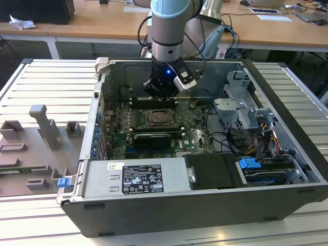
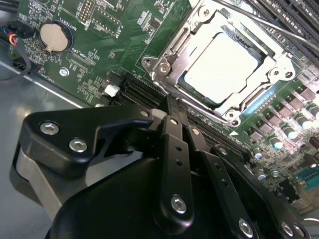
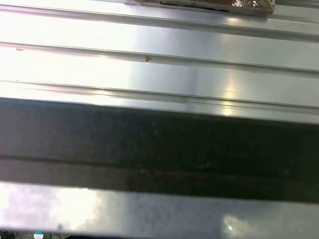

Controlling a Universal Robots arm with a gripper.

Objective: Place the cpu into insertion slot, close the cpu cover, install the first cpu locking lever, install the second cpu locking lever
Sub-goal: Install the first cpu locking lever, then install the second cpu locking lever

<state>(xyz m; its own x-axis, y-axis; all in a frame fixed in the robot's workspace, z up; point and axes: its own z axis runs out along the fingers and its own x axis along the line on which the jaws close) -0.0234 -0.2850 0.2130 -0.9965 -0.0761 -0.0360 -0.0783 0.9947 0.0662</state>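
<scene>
Green board: cpu (image 2: 222, 67) apparently in insertion slot (image 2: 164, 67)

You see a pale silver-beige cpu (image 2: 222, 67) framed by the shiny silver cpu cover (image 2: 187, 40), both set in a green circuit board (image 2: 99, 45) speckled with small silver parts. Beside that board, your gripper (image 2: 172, 117) is matte black with silver screws.

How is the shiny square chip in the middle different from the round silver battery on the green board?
The pale silver-beige square cpu has straight sides; the round silver coin battery is a disc. The cpu looks much bigger than the battery. The cpu lies inside a thin silver metal frame, the cpu cover; the battery sits in a small open holder. Both are flat, metallic, and on the green circuit board.
</scene>
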